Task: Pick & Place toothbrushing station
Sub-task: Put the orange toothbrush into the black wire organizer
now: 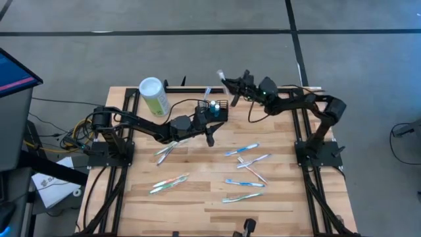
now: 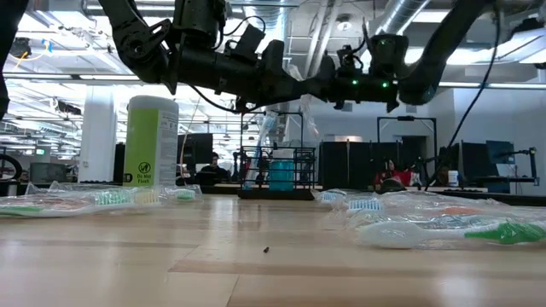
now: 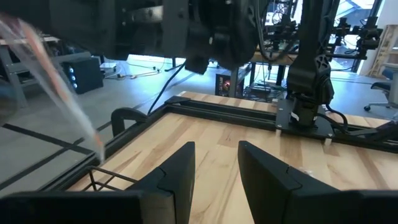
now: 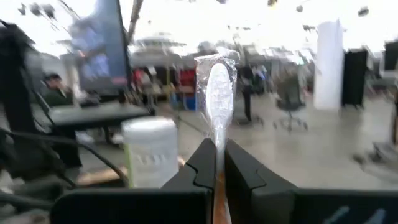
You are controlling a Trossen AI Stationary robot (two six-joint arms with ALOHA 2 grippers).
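The right gripper [image 4: 216, 163] is clamped on a wrapped toothbrush [image 4: 219, 93], held head-up in the air over the table's [image 1: 197, 204] far edge, just right of the toothbrushing station [image 1: 212, 110]; the left gripper [image 3: 214, 171] hangs with its fingers parted a little, right beside that basket. The station stands near the middle of the far edge, beside the pale-green canister [image 1: 154, 96]. It looks light, stiff and open-meshed, likely to slide or tip if nudged, so its top rim wire seems the best place to pinch.
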